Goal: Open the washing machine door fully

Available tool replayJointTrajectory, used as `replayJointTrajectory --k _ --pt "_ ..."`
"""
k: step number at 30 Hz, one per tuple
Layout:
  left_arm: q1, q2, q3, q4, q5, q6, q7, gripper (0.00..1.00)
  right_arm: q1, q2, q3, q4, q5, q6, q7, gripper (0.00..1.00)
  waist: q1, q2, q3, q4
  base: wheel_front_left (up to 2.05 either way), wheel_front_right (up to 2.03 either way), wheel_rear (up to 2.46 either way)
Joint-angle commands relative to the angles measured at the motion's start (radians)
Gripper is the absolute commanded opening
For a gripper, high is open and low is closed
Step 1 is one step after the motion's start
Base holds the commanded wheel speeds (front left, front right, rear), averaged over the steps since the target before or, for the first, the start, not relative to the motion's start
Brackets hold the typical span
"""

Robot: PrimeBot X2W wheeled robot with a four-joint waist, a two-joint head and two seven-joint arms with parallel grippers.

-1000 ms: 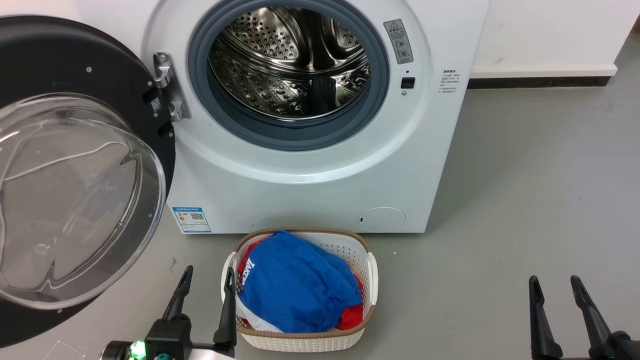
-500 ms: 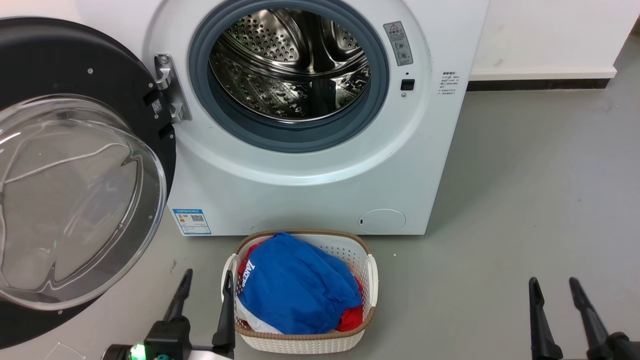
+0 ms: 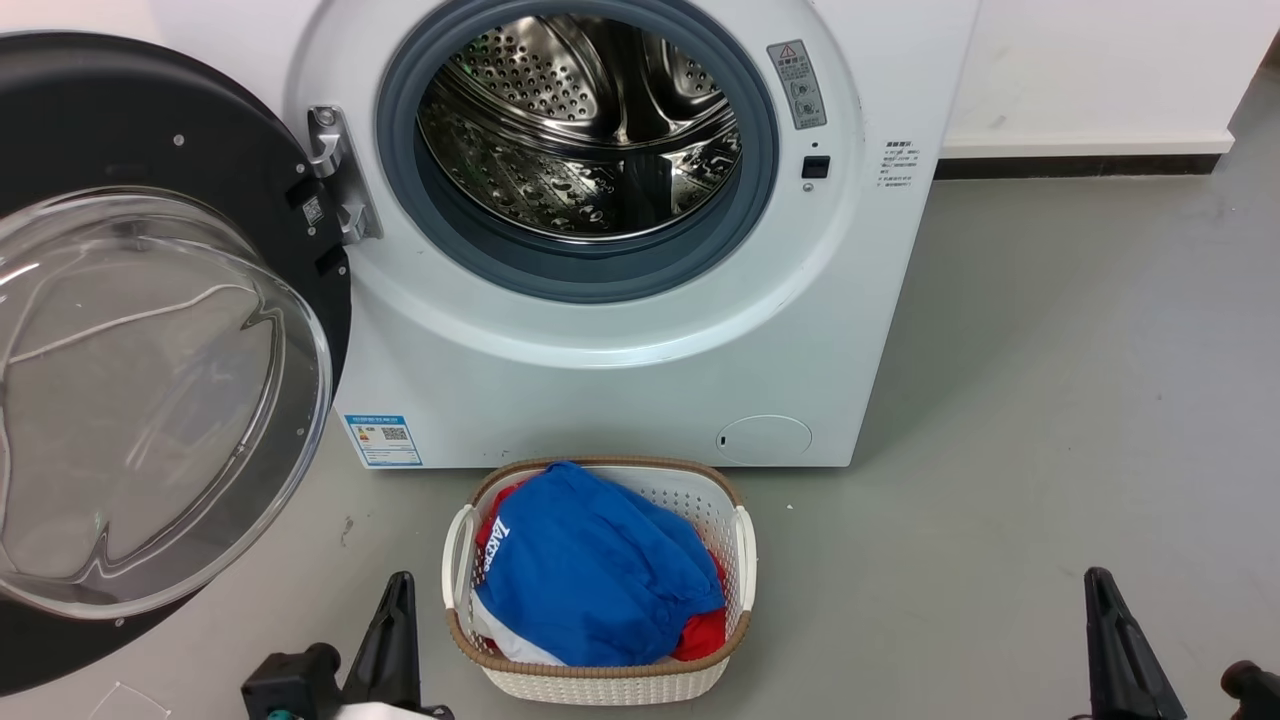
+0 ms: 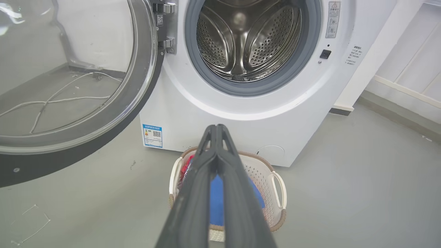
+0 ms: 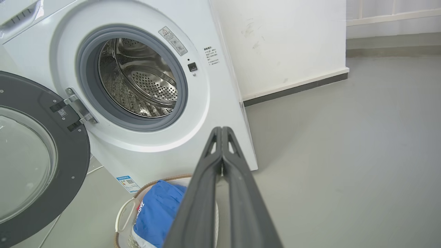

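A: So, where is the door (image 3: 160, 380)?
B: Swung wide, left of the drum (image 3: 580, 130). Left hand (image 4: 217, 128) and right hand (image 5: 221, 130) are pinched shut, empty.
A: Risk?
B: A rising left hand may clip the door, swinging it back.

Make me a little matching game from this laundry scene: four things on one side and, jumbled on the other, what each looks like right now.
Things:
1. washing machine door
2. steel drum
3. laundry basket
4. left gripper

Descriptions:
A. holds blue and red clothes
B. two dark fingers pressed together
C. swung wide open, off to the left
D. shiny metal dotted with small holes

Pairs: 1-C, 2-D, 3-A, 4-B
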Motion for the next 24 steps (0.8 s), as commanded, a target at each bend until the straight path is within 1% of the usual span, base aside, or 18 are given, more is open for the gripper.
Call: replayJointTrajectory --k 1,12,24 --pt "-0.028 0.002 0.005 -0.012 -0.032 -0.002 0.005 0.00 -0.027 -0.009 0.002 -0.009 0.033 0.000 0.005 0.00 -0.0001 -0.0001 0.000 0.000 0.00 0.00 0.00" --pt "-0.058 0.004 0.028 0.004 -0.238 -0.021 0.052 0.00 -0.073 -0.018 0.008 0.026 0.234 0.000 0.044 0.00 -0.0001 -0.0001 0.004 -0.001 0.00 0.00 0.00" --pt "-0.085 0.006 0.051 0.018 -0.435 -0.039 0.098 0.00 -0.115 -0.024 0.011 0.059 0.423 0.000 0.084 0.00 -0.0001 -0.0001 0.008 -0.001 0.00 0.00 0.00"
